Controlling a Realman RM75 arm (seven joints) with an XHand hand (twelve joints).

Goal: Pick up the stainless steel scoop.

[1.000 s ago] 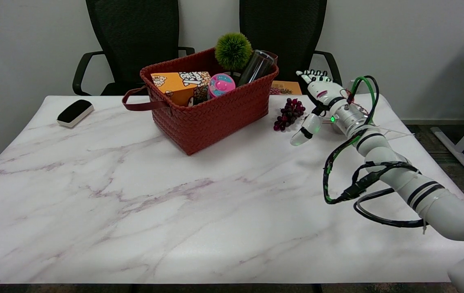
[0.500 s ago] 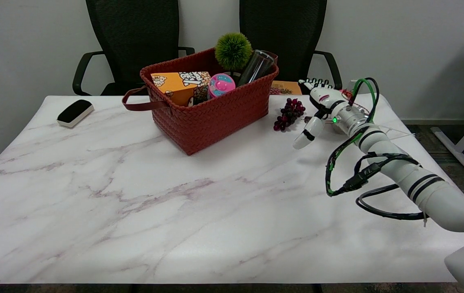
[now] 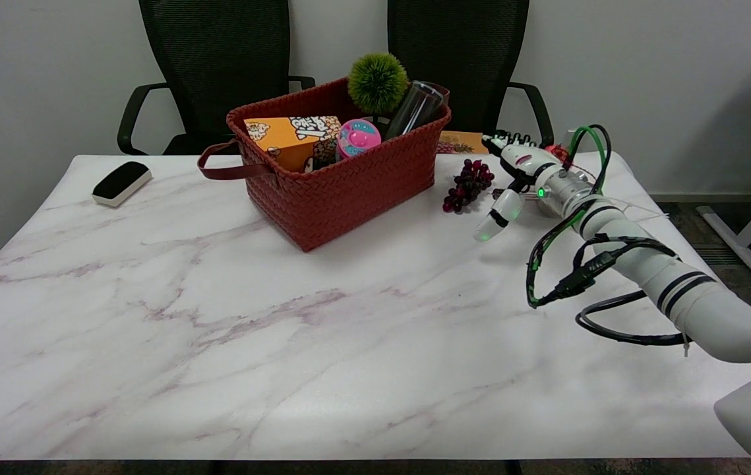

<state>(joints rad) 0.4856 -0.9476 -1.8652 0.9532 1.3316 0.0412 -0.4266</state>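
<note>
Robot hand (image 3: 519,173) spread, holding nothing, low over the table (image 3: 283,330) beside grapes (image 3: 468,184), probably reaching toward the hidden scoop.

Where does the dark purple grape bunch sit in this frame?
In the head view, the dark purple grape bunch lies on the marble table, right of the red woven basket and just left of the right hand.

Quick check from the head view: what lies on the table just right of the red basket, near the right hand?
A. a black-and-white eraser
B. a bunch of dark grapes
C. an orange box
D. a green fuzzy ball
B: the grapes lie on the table between the basket and the right hand.
</note>
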